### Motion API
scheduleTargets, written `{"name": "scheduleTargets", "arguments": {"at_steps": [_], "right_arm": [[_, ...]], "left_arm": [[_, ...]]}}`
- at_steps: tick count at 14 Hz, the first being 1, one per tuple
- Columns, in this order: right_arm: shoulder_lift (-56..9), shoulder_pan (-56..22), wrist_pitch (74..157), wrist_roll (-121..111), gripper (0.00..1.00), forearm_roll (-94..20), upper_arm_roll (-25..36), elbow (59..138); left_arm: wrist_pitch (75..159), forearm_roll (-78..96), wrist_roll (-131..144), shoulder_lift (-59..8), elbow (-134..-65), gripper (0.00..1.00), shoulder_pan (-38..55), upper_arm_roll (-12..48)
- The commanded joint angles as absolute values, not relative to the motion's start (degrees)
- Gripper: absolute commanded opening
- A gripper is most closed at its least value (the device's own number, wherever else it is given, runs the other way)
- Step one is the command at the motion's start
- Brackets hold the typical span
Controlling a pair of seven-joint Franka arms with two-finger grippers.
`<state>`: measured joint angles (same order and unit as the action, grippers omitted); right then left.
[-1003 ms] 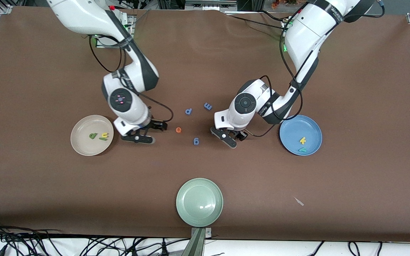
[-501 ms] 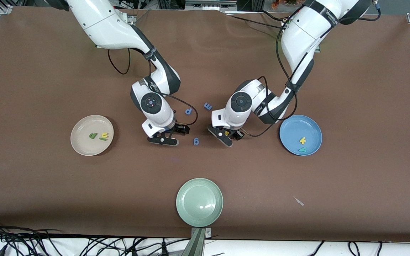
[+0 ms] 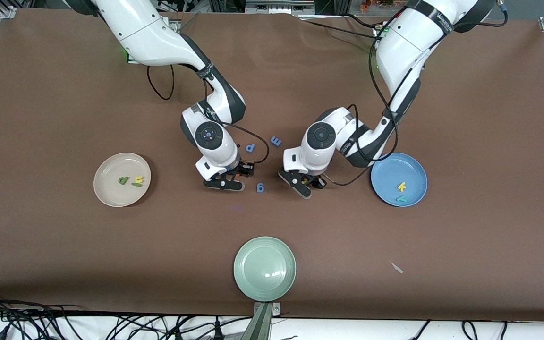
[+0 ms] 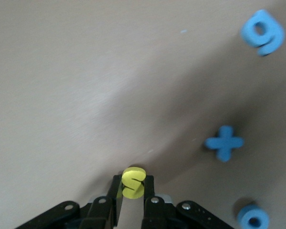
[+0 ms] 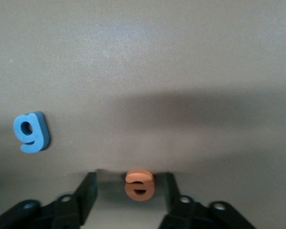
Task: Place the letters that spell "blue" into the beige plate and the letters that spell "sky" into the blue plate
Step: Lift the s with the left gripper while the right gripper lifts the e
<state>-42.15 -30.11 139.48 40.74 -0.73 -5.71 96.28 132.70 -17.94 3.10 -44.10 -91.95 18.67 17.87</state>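
Observation:
My left gripper (image 4: 133, 183) is shut on the yellow s (image 4: 133, 182), low over the table's middle (image 3: 302, 185). My right gripper (image 5: 128, 188) is open and straddles the orange e (image 5: 139, 185), which lies flat with a gap to each finger; in the front view that gripper (image 3: 227, 182) hides the e. The beige plate (image 3: 110, 163) holds the green b (image 3: 123, 180), yellow u (image 3: 139, 179) and dark-green l (image 3: 136, 184). The blue plate (image 3: 389, 167) holds the yellow k (image 3: 401, 187) and teal y (image 3: 401, 199).
Three periwinkle-blue letters lie between the grippers: one (image 3: 260, 188) level with them, two (image 3: 250, 148) (image 3: 276, 140) farther from the camera. A pale green plate (image 3: 264, 268) sits near the front edge. A small scrap (image 3: 396, 267) lies toward the left arm's end.
The right arm has swung from beside the beige plate to the table's middle and come down around the orange e. The left gripper has closed on the yellow s.

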Motion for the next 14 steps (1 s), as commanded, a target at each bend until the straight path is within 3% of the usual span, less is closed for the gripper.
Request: {"name": "scheduleTargets", "arguments": {"at_steps": [1, 4, 7, 9, 10, 12, 14], "right_arm": [[-42.8, -30.41, 139.31, 40.78, 0.02, -1.85, -5.45, 95.45], [-42.63, -29.89, 139.04, 39.91, 0.0, -1.85, -5.36, 95.01], [-39.83, -27.08, 135.2, 37.72, 0.0, -1.76, -5.1, 94.83], [-36.93, -23.75, 128.1, 29.84, 0.0, -1.76, -3.96, 94.92], [-35.7, -22.25, 124.14, 24.92, 0.0, -1.76, -2.82, 95.01], [-33.58, -21.27, 118.15, 15.69, 0.0, -1.76, 2.08, 95.53], [-32.7, -21.36, 113.49, 8.91, 0.0, -1.76, 7.18, 95.62]], "left_arm": [[119.32, -19.77, 0.99, -36.85, -92.2, 0.0, 15.23, 17.93], [110.93, -19.6, -14.1, -32.09, -92.46, 0.0, 7.94, 18.28], [111.35, -19.86, -17.22, -29.36, -97.63, 0.0, 4.58, 18.28], [111.88, -20.13, -18.1, -29.27, -99.57, 0.01, 2.56, 18.28], [113.62, -20.21, -19.41, -29.27, -100.54, 0.09, 1.16, 18.28], [115.13, -20.21, -20.56, -29.35, -101.6, 1.0, -0.52, 18.28], [114.18, -19.95, -21.09, -28.4, -100.99, 1.0, -0.53, 18.37]]}}
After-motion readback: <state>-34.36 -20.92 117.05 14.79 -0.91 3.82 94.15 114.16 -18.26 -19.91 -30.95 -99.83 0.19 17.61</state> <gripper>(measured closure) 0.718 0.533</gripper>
